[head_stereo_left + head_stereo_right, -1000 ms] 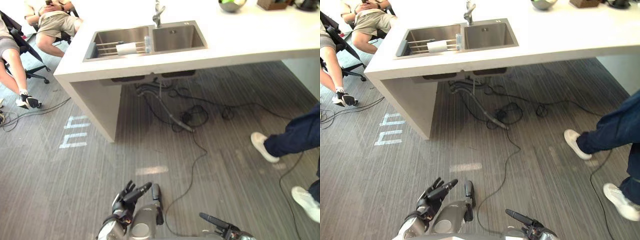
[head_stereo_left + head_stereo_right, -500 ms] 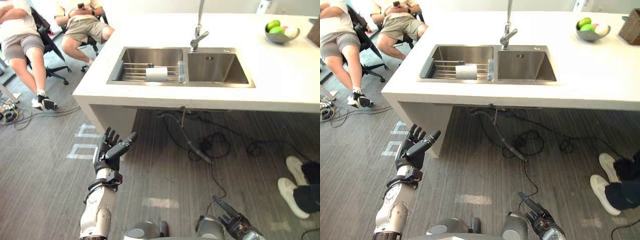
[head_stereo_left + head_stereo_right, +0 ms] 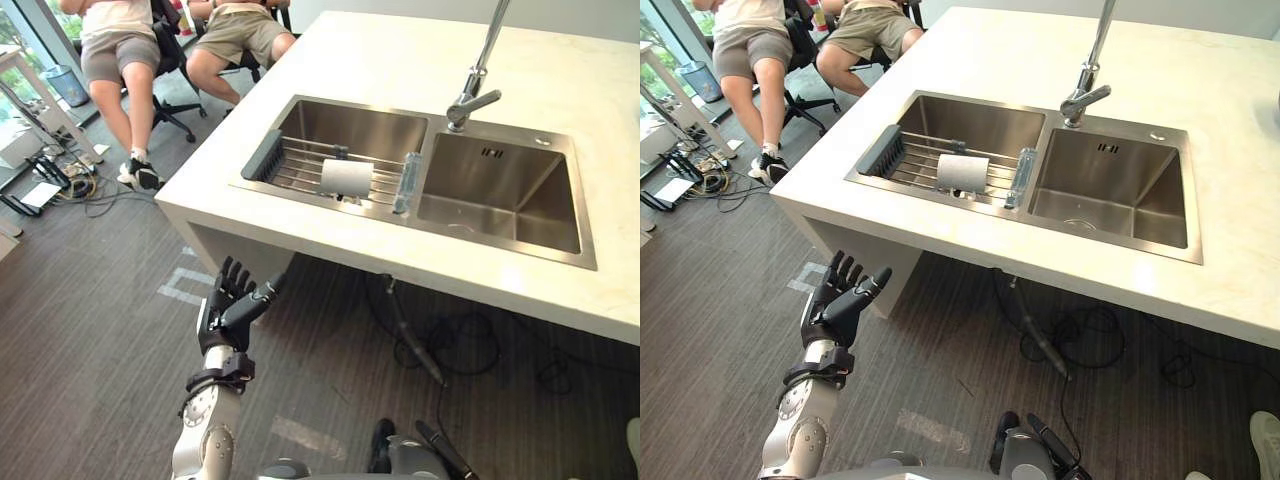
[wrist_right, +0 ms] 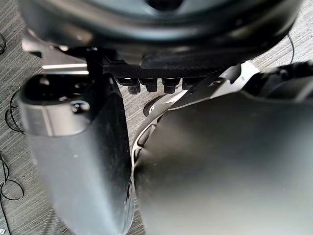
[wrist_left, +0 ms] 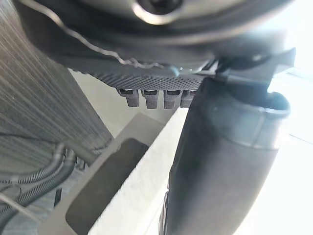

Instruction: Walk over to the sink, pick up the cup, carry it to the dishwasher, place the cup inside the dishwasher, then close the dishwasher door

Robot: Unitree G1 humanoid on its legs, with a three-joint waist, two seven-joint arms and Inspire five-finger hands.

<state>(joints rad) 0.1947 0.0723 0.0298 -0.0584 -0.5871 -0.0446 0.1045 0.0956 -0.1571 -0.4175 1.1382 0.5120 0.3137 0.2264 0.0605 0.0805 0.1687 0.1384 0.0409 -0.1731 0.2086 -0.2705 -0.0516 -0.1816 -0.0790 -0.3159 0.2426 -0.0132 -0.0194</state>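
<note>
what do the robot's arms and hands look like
The left arm has a smooth silver-grey forearm shell ending in a black ribbed wrist collar. The left robot hand is matte black, with slim fingers and a thicker thumb. The right robot hand is equally dark; its wrist view shows a textured palm pad.

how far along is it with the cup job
Done: the walk looks about finished, with the sink close ahead. In hand: nothing yet; the left robot hand is raised open below the counter edge, the right robot hand low and open. The cup lies on its side on the rack in the left basin. Left: grasp it, carry it to the dishwasher, load it, close the door.
</note>
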